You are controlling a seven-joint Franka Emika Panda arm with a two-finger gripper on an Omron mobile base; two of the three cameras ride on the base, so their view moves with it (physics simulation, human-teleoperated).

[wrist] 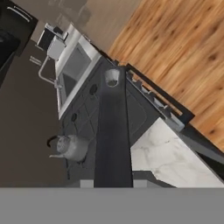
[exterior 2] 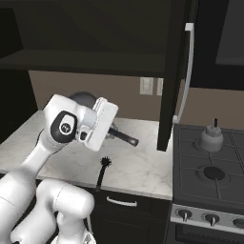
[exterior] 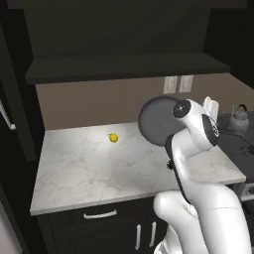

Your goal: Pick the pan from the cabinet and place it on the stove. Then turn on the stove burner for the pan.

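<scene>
Pan (exterior: 155,120) round, dark grey, matte, long straight handle (wrist: 113,131) clamped in jaws, above veined marble counter (exterior: 79,168)

Dark grey pan (exterior: 156,121), white grey-veined marble tabletop (exterior: 94,168), yellow lemon (exterior: 113,137), silver kettle (exterior 2: 211,138), black stove (exterior 2: 209,167), black-brown cabinet (exterior 2: 176,71), black brush (exterior 2: 103,170).

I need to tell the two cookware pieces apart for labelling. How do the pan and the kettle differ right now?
The pan is dark grey, flat and shallow; the kettle is pale silver, rounded and taller.
The pan has a long straight handle out to the side; the kettle has a dark handle on top.
The pan is held up over the marble counter by the gripper; the kettle stands on the stove.
Both are round cookware.
</scene>
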